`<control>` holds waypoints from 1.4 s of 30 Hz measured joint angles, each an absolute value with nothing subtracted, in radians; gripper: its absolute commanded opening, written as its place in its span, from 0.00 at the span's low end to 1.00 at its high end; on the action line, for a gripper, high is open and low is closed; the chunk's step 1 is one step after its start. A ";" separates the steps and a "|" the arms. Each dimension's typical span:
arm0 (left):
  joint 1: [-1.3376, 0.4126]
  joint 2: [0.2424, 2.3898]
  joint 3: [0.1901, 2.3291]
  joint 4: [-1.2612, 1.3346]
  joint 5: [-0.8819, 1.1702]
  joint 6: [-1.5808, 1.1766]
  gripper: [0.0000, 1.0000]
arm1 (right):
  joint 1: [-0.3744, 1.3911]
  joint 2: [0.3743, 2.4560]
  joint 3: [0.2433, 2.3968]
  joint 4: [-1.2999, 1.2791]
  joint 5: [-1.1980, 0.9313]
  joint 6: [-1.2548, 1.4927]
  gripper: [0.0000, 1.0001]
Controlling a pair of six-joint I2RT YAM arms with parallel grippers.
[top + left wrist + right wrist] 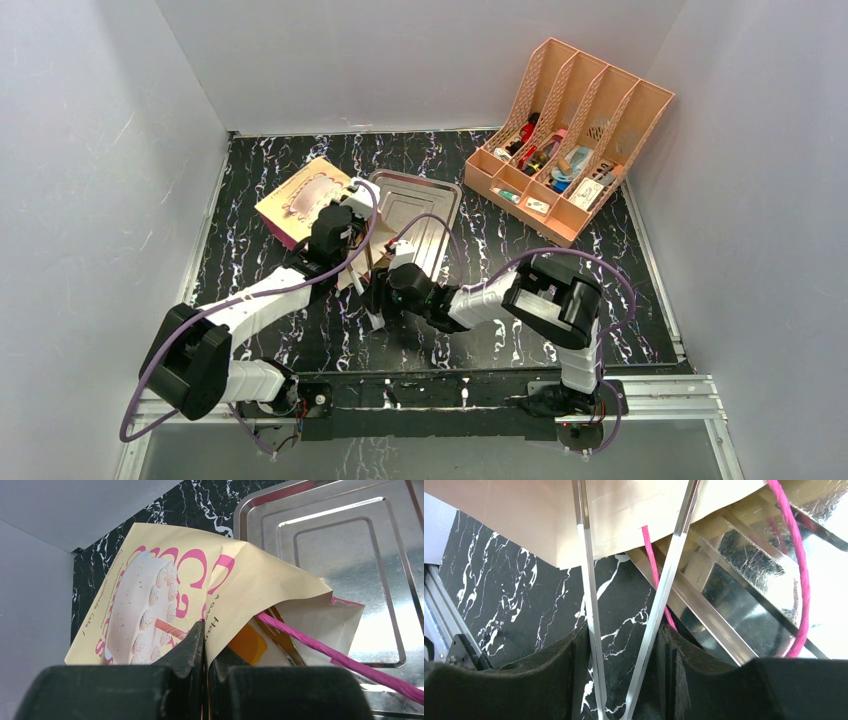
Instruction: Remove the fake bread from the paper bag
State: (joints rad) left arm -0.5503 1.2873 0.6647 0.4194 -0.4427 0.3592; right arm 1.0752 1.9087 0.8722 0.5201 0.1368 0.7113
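The paper bag [300, 200] lies on its side at the back left, its mouth facing the tray. My left gripper [204, 630] is shut on the upper edge of the bag's mouth and holds it lifted. Inside the opening shows a glossy orange patch of the fake bread [247, 644]; the rest of the bread is hidden. My right gripper [624, 630] is shut on a pair of metal tongs [586, 580]. Their two arms spread and run under the bag's raised edge, and a tip [282, 635] shows inside. A pink cord handle [325, 650] hangs across the mouth.
A shiny metal tray [425, 200] lies right of the bag, at its mouth. A peach file rack [570, 130] with small items stands at the back right. Grey walls close in the black marbled table [250, 270]. Both grippers are close together near the middle.
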 measured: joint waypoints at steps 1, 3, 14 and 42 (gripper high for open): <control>-0.552 1.289 0.664 0.419 -0.446 0.360 0.00 | 1.080 1.913 0.882 0.513 0.150 0.710 0.36; -0.555 1.289 0.661 0.419 -0.454 0.360 0.00 | 1.085 1.916 0.891 0.500 0.167 0.710 0.30; -0.566 1.289 0.657 0.439 -0.490 0.359 0.00 | 1.093 1.878 0.847 0.499 0.208 0.707 0.05; -0.571 1.289 0.652 0.437 -0.500 0.337 0.00 | 1.100 1.981 0.933 0.560 0.237 0.675 0.11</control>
